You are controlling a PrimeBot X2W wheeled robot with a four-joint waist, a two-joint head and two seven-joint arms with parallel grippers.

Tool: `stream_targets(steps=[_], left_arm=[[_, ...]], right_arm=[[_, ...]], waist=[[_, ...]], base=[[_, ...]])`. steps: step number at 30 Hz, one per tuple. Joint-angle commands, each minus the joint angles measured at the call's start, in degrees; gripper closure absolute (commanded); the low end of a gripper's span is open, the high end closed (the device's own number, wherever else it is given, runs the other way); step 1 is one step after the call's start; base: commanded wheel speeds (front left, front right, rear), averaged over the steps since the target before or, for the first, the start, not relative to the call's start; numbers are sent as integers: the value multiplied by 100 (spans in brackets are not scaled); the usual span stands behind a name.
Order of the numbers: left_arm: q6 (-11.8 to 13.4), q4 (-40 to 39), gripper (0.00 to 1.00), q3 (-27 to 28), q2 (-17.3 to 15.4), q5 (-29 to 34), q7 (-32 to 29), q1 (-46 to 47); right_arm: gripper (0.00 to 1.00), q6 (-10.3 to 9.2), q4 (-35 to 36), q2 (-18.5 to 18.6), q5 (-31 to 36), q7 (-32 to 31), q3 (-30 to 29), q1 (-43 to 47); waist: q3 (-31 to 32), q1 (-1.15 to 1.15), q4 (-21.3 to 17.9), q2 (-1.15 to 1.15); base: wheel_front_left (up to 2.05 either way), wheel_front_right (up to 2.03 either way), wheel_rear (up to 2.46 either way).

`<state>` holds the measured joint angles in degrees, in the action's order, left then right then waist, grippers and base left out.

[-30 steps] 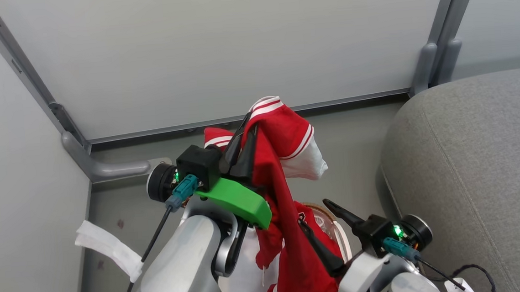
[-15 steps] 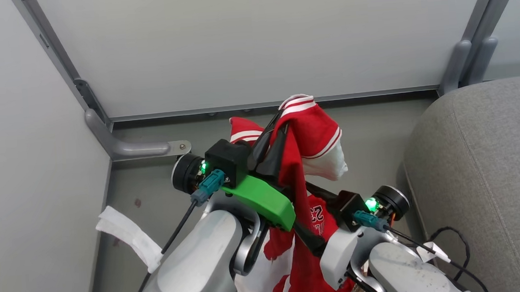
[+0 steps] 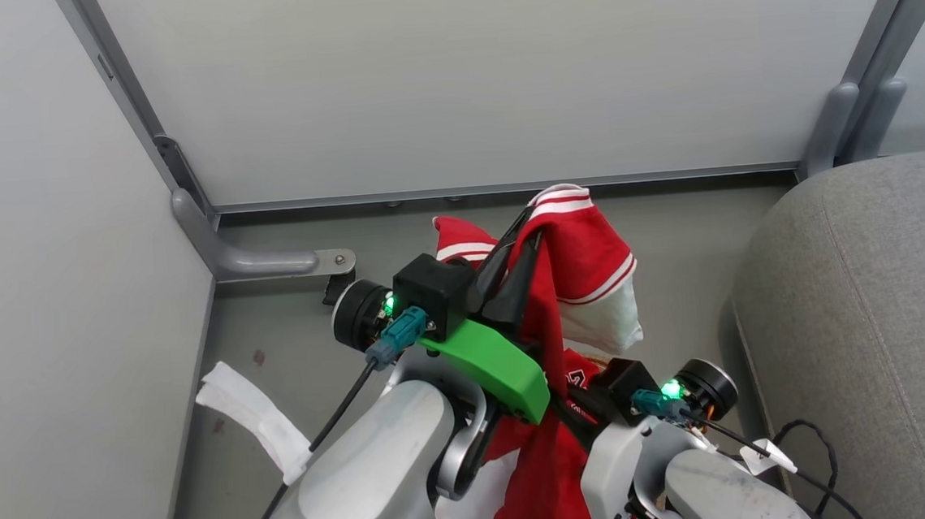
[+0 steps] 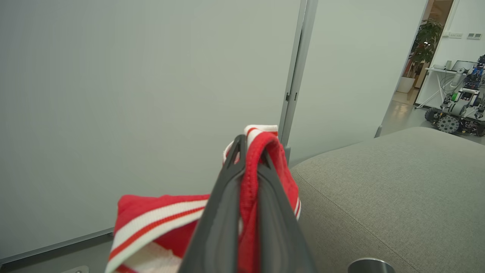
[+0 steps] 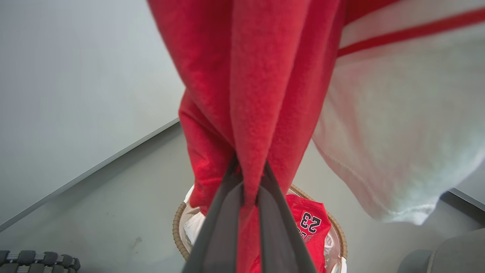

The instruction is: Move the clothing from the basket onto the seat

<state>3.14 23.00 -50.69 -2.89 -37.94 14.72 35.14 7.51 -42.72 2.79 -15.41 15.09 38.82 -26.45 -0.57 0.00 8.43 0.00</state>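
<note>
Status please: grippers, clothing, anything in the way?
Left gripper, right gripper: shut on hanging red garment. Jersey 23 in basket. Couch at right, no obstacle seen.

The clothing (image 5: 257, 94) is soft red cloth with a slightly fuzzy nap, its white striped trim (image 4: 159, 223) a smoother matt knit, while the seat (image 4: 398, 189) is coarse grey woven fabric, dull and with a visible grain. The basket (image 5: 176, 227) has a brown woven rim around glossy white plastic, and the left gripper (image 4: 251, 147) has fingers (image 4: 223, 235) of smooth matt dark plastic — its bracket (image 3: 494, 363) is green matt plastic, the forearm shell (image 3: 373, 494) smooth satin silver.
</note>
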Motion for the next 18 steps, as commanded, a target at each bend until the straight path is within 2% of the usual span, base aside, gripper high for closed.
stream_targets(steps=[1, 9, 18], left_arm=[[52, 38, 100, -1, -7, -17, 44, 114], [75, 244, 100, 169, -7, 20, 67, 106], [-24, 390, 100, 441, -71, 289, 43, -155]], right_arm=[[100, -4, -73, 27, -45, 11, -64, 93], [100, -4, -28, 27, 11, 10, -419, 333], [100, -4, 927, 27, 83, 12, -1347, 687]], waist=[[8, 0, -9, 0], [-45, 0, -116, 0], [-138, 0, -301, 0]], base=[[0, 0, 0], [0, 0, 0], [0, 0, 0]])
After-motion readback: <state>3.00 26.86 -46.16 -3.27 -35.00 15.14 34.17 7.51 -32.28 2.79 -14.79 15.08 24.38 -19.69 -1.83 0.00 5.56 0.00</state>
